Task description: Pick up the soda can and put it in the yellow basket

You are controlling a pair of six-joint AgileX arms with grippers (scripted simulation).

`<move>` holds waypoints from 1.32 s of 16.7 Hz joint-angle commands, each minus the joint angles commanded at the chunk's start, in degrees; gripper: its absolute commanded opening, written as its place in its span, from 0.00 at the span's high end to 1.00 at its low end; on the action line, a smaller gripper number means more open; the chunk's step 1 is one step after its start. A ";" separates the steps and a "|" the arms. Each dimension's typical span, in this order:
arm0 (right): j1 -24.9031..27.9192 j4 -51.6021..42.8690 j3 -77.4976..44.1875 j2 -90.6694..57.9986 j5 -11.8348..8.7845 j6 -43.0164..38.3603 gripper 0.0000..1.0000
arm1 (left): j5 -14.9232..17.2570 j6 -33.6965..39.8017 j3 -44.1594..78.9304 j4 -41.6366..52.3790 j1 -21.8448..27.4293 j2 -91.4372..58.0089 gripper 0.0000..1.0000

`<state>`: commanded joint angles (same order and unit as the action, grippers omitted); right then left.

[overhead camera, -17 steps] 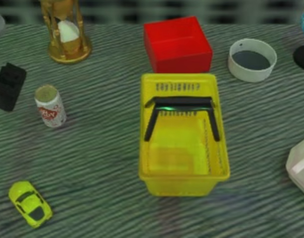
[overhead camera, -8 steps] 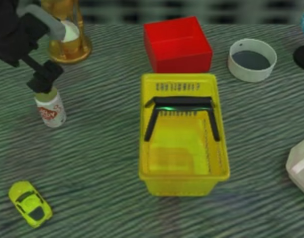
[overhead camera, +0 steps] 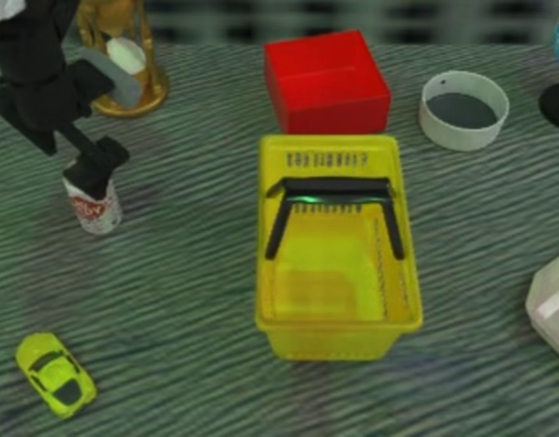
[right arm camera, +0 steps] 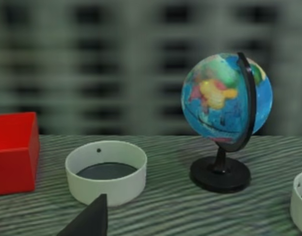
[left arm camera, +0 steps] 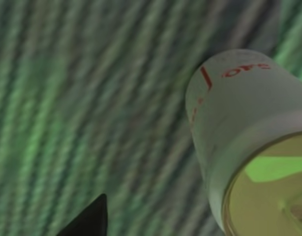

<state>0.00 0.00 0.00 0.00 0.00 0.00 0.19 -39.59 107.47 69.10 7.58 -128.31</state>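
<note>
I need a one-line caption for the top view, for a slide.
Left gripper above silver-white soda can, left of empty yellow plastic basket.

open striped table [overhead camera: 188,273] between soda can [overhead camera: 96,208] and yellow basket [overhead camera: 339,264]; hourglass [overhead camera: 125,64] crowds behind.

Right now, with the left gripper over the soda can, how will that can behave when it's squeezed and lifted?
The soda can stands upright and narrow, so an off-centre touch from the left gripper could probably tip it. Its round side suggests it would roll once down. The smooth wall looks somewhat slippery; it probably needs a firm, centred pinch.
</note>
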 joint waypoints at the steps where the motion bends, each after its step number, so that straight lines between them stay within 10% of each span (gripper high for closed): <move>1: 0.00 0.00 0.00 0.00 0.00 0.00 0.00 | 0.00 0.00 0.00 0.00 0.00 0.00 0.00; 15: 0.00 0.00 0.00 0.00 0.00 0.00 0.00 | 0.03 -0.09 -7.27 -9.84 -0.06 -2.57 0.00; 22: 0.00 0.00 0.00 0.00 0.00 0.00 0.00 | 0.03 -0.09 -7.27 -9.84 -0.06 -2.57 0.53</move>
<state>0.00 0.00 0.00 0.00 0.00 0.00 0.22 -39.68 100.20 59.26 7.53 -130.88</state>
